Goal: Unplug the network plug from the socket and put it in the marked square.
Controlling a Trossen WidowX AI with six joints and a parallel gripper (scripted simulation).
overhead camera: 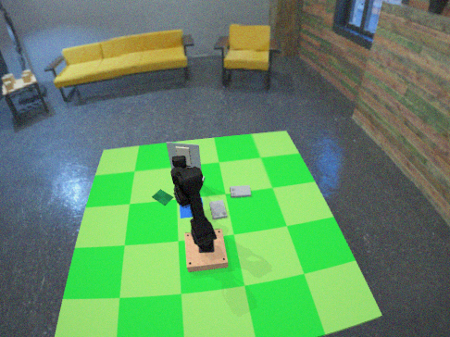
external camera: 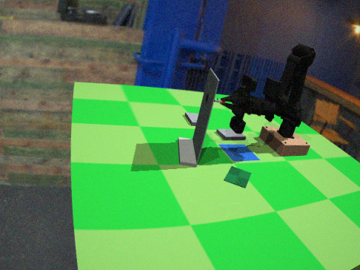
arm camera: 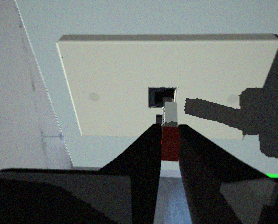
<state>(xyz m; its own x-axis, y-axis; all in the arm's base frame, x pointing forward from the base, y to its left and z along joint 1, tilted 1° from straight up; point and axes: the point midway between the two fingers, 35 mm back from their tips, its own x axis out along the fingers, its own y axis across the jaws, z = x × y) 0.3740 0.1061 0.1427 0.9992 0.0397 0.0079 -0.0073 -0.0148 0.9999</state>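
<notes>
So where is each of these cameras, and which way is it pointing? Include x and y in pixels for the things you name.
Top: high behind the arm's base [overhead camera: 206, 264] [external camera: 290, 147], looking down and forward past the arm to the upright panel [overhead camera: 194, 154] [external camera: 206, 119] [arm camera: 37, 15]; nearly the whole arm shows.
Exterior: off to one side, looking across the table, the panel almost edge-on; the arm shows side-on.
Wrist: on the arm near the gripper [external camera: 224, 101] [arm camera: 170, 131], facing the panel's socket [arm camera: 156, 97]; only the dark fingers and the red-and-white plug [external camera: 219, 101] [arm camera: 170, 142] between them show.
Top and exterior share the blue square [overhead camera: 185, 210] [external camera: 240, 152].
</notes>
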